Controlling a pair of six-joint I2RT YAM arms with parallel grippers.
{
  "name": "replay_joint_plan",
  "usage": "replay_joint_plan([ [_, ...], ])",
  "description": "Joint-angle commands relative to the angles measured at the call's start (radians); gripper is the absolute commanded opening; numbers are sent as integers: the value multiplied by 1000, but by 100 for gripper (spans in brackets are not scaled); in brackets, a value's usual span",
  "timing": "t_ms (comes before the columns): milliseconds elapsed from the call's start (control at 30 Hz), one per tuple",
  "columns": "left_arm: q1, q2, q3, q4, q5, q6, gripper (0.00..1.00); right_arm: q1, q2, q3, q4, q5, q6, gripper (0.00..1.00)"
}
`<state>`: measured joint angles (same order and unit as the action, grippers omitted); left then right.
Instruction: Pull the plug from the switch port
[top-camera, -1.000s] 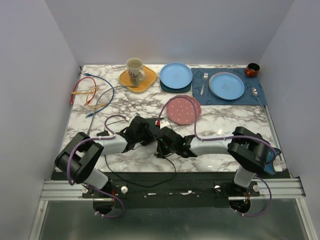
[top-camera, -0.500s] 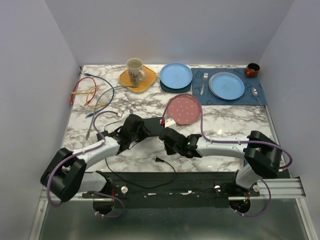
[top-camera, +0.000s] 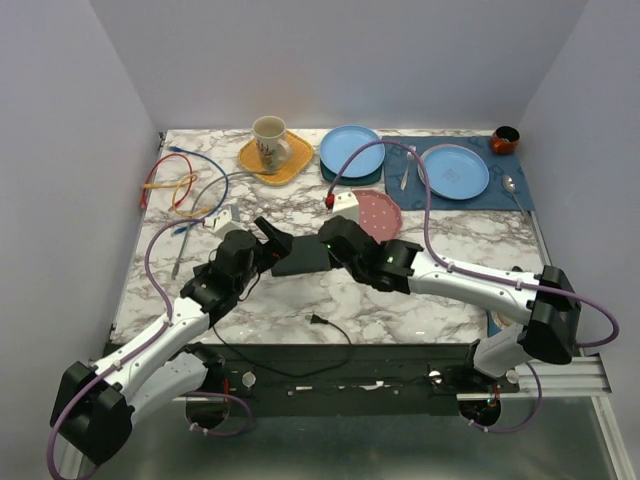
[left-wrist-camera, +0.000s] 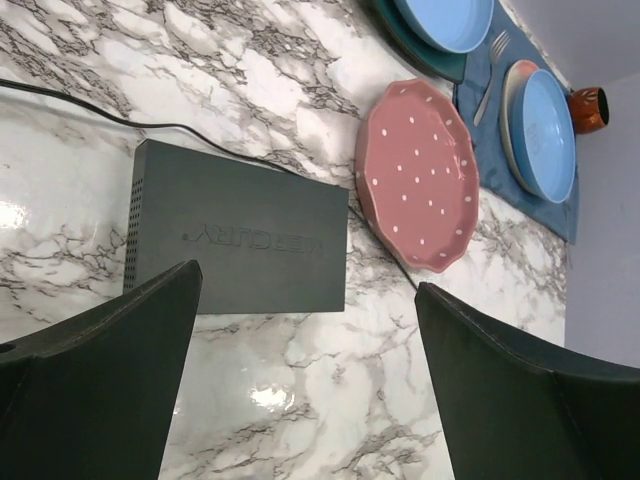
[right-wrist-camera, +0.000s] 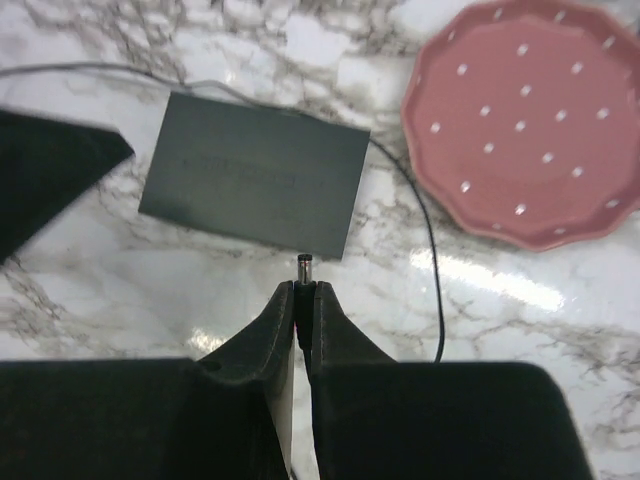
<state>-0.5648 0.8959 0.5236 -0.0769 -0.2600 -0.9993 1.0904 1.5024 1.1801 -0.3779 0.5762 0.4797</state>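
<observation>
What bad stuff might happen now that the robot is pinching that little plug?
The right gripper pinches the plug with just its fingertips, so it may slip or twist loose. The left gripper is open above the switch, not holding it, so a tug might slide the switch. A thin black cable lies beside the pink dotted plate; dragging it could nudge the plate.

On my feed the marble table (top-camera: 450, 245) is laid along its far edge. A cream mug (top-camera: 268, 138) stands on a yellow saucer (top-camera: 292, 166). To its right a blue plate (top-camera: 352, 150) is stacked on a dark green one (top-camera: 350, 179). Further right, a navy placemat (top-camera: 470, 204) carries a second blue plate (top-camera: 455, 172) between a fork (top-camera: 408, 167) and a spoon (top-camera: 508, 184). A small brown bowl (top-camera: 505, 139) sits at the mat's far right corner. A pink dotted plate (top-camera: 382, 213) lies nearer, mid-table — and red, yellow and blue cables (top-camera: 175, 185) tangle at the far left.
</observation>
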Motion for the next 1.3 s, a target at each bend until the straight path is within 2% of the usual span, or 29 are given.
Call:
replay_joint_plan([
  [0, 5, -12, -65, 121, 94, 62, 99, -36, -8, 165, -7, 119, -82, 1],
  [133, 3, -9, -152, 464, 244, 48, 99, -66, -16, 249, 95, 15, -57, 1],
  [200, 0, -6, -183, 552, 293, 33, 99, -105, 11, 306, 80, -76, -20, 1],
  [267, -9, -14, -220, 669, 286, 54, 99, -135, 59, 334, 31, -166, 60, 1],
  [300, -33, -37, -232, 696, 230, 76, 99, -155, 71, 346, 21, -191, 83, 1],
  [433, -78, -84, -255, 738, 119, 168, 99, -179, 101, 323, 13, -275, 157, 1],
  [667, -175, -25, -223, 821, 26, 280, 99, -201, 143, 323, -9, -461, 241, 1],
  [767, -184, -26, -217, 792, -19, 284, 99, -222, 174, 323, -13, -521, 276, 1],
  [900, -184, -49, -214, 778, 20, 312, 99, -264, 216, 364, -9, -633, 292, 1],
  [1133, -185, 27, -185, 787, 60, 309, 98, -264, 256, 414, 8, -730, 301, 1],
  [1267, -185, 74, -172, 781, 88, 298, 84, -264, 239, 391, 23, -739, 300, 1],
])
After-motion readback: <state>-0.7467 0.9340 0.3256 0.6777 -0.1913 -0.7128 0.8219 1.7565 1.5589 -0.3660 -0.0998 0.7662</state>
